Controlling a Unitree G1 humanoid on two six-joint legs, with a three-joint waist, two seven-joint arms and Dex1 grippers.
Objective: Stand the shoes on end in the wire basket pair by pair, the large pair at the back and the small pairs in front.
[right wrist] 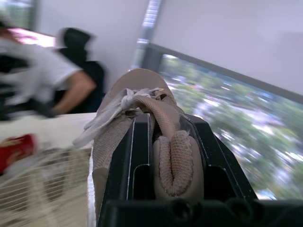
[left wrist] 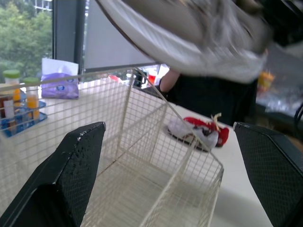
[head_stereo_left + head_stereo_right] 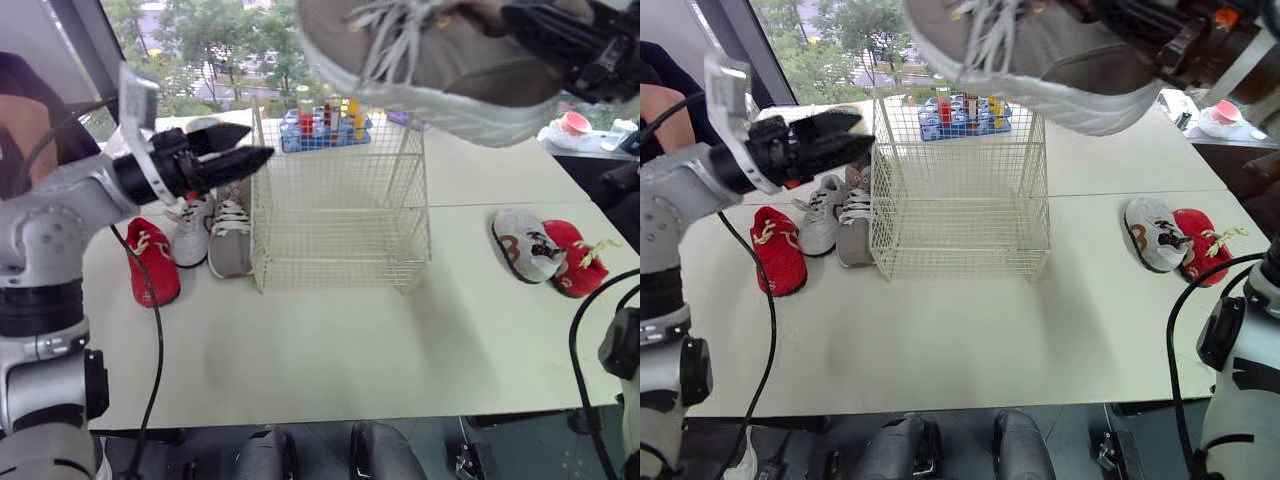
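White table (image 3: 330, 340) before a tree-facing window (image 3: 200, 40).

The left arm (image 3: 60, 215) was bent at the elbow, with the forearm raised and reaching forward and across toward the robot's right. At its end the left gripper (image 3: 252, 143) pointed sideways, its two black fingers (image 2: 71, 175) spread wide apart with nothing between them. The right wrist (image 3: 1215, 45) was held high, well above the level of the left gripper. The right gripper (image 1: 168, 124) was closed tight on the padded heel collar of a large tan shoe (image 3: 440, 70). The shoe's toe reached out from the right gripper toward the left gripper's side, sole downward.
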